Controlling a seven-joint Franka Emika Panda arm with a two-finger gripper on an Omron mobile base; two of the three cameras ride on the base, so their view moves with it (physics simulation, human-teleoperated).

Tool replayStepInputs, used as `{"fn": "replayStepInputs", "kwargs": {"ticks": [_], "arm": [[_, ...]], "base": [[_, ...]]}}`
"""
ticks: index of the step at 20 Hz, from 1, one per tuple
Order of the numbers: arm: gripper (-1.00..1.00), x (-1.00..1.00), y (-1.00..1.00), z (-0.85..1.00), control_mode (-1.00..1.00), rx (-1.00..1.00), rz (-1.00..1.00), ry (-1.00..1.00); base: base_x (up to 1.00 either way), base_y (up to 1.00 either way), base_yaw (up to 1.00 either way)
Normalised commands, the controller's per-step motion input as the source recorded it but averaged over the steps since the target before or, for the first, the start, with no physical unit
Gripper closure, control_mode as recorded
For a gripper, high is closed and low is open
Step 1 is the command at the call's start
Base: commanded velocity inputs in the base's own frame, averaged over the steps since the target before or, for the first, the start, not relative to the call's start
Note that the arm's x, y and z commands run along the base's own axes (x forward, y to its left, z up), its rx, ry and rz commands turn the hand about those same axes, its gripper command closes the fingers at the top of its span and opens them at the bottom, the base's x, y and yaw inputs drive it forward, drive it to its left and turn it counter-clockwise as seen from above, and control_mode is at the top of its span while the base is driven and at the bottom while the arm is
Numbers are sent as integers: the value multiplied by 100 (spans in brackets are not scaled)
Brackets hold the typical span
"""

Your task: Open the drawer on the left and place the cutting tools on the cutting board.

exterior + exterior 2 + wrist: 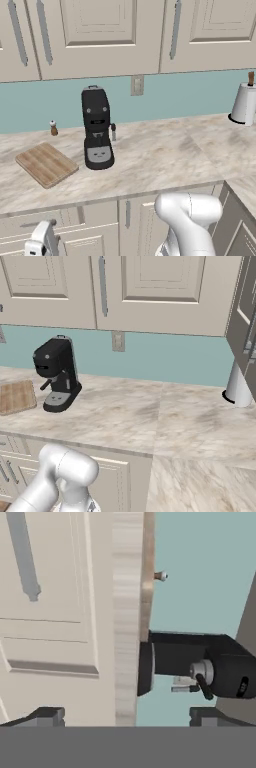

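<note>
Counter (165,160): marbled beige, cutting board (46,164) left of coffee machine (97,128).
Wall (190,95): teal backsplash, cream cabinets above.
Gripper (127,716): jaws wide, holding nothing.

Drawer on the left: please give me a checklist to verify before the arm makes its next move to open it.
1. Gripper jaws wide apart, nothing between them: ok.
2. Drawer shut, front level with the cabinet: ok as a starting state.
3. Drawer handle between the fingertips: not ok; in the hand view it lies far off to one side.
4. Cutting board bare, ready for the tools: ok.
5. Coffee machine apart from the board: ok.
6. Where the cutting tools lie: cannot tell.
</note>
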Motion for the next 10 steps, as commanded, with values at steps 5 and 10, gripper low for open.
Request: {"fn": "replayStepInputs", "kwargs": {"ticks": [5,10], "arm": [[-100,42,7,-30,-100,11,25,0],[-100,29,3,-30,-100,12,24,1]], "base": [[0,0,0],[0,0,0]]}}
